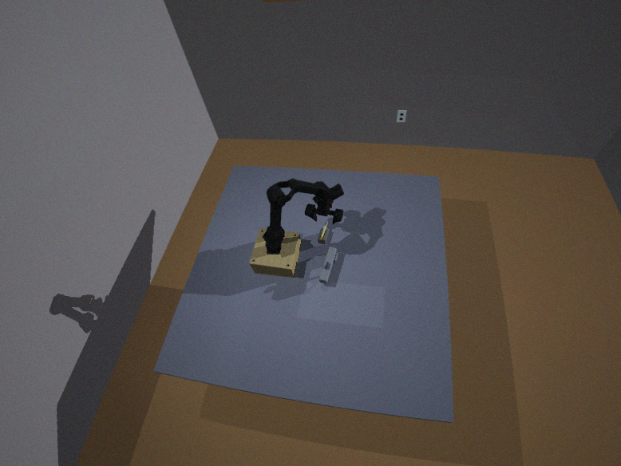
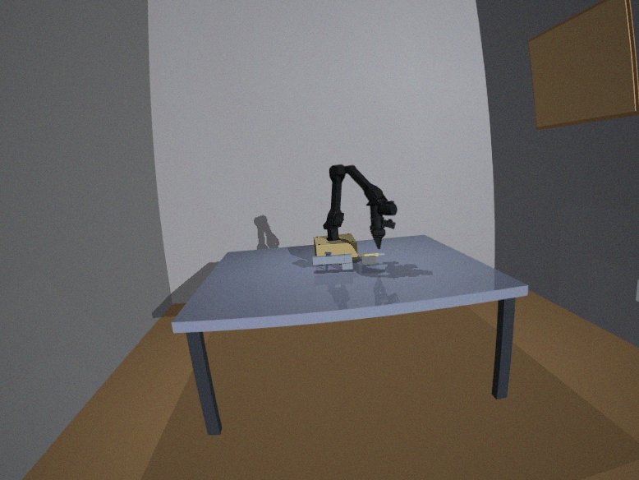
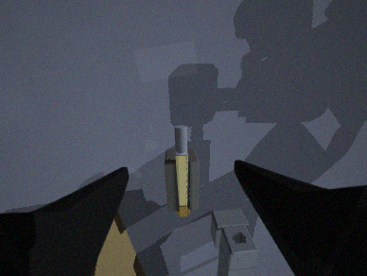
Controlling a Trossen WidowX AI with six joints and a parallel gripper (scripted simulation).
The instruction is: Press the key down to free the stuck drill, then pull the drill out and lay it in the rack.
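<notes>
Wrist view: black gripper (image 1: 325, 221) (image 2: 379, 246) (image 3: 182, 168) open wide, nothing between fingers, tips apart on either side of drill in view. Exterior view: gripper pointing down, raised above drill. Yellow drill (image 1: 324, 231) (image 2: 370, 255) (image 3: 182, 175) with silver tip lying lengthwise in small grey rack (image 1: 321, 241) (image 2: 369, 260) (image 3: 170, 189), tip jutting past one end. Near rack, separate: long pale-grey block (image 1: 326, 274) (image 2: 334, 260) (image 3: 242, 255). Beyond: tan arm base (image 1: 273, 263) (image 2: 328, 249) (image 3: 113, 250), on blue-grey table (image 1: 301, 351) (image 2: 351, 310) (image 3: 71, 94).

grey walls surround a blue table (image 1: 321, 351) (image 2: 351, 310) on brown floor (image 1: 551, 301) (image 2: 360, 413).
</notes>
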